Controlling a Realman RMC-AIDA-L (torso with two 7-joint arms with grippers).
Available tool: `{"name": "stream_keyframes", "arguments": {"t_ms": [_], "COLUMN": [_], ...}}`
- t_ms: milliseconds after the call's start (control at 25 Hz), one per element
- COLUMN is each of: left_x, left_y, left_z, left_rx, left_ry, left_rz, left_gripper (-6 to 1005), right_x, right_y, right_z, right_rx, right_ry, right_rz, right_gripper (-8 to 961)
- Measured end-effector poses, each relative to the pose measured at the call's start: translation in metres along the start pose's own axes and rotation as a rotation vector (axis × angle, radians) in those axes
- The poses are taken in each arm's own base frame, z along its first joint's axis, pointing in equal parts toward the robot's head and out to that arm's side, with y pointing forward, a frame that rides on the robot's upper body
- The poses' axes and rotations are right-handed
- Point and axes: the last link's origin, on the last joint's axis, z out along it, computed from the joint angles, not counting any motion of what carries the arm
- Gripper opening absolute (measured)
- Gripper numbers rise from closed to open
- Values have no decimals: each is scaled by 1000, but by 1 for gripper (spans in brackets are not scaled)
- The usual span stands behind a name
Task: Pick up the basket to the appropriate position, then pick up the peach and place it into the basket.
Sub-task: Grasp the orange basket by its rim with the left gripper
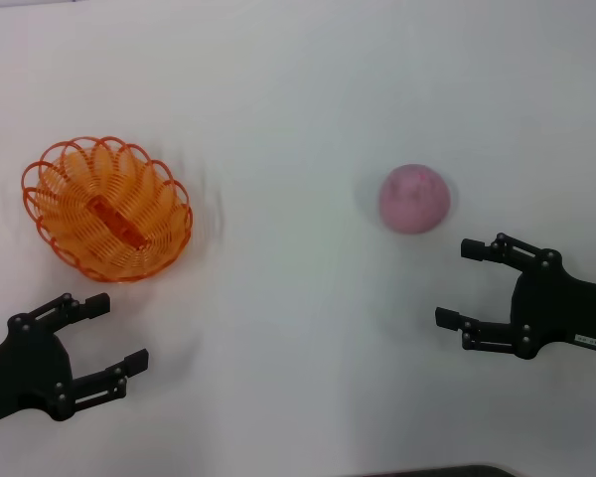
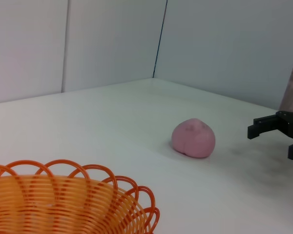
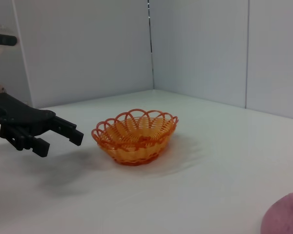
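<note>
**Basket on the left arm's side, nothing held yet**

On the left side of the white table (image 1: pixel 298 89), the left gripper (image 1: pixel 101 339) hovers with its fingers spread wide and empty. The basket (image 1: pixel 107 209) stands upright just ahead of it, apart from the fingers, its long axis running diagonally across the table. This arm is clearly the nearer one to the basket, so the first pick probably belongs to it. Further right, well apart from the basket, lies the peach (image 1: pixel 414 199). The right gripper (image 1: pixel 464 283), also wide open and empty, waits near the peach, slightly to the near side and to the right of it.
</note>
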Motion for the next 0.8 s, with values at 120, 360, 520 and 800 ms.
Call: {"name": "stream_keyframes", "arguments": {"t_ms": [120,360,520,800], "left_x": [0,0,1,8], "left_y": [0,0,1,-10], "left_z": [0,0,-2,-8], "left_rx": [0,-1,7,27], "left_ry": [0,3,19,1], "left_rz": [0,-1,-14,-186], "left_gripper": [843,843,842,842], "right_x": [0,0,0,-1], "right_y": [0,0,0,-1], "right_z": [0,1,1,1], "right_rx": [0,0,0,3], "right_ry": [0,0,-1,-2], "right_rz": [-1,0,0,11], "right_gripper": [928,928,928,929]}}
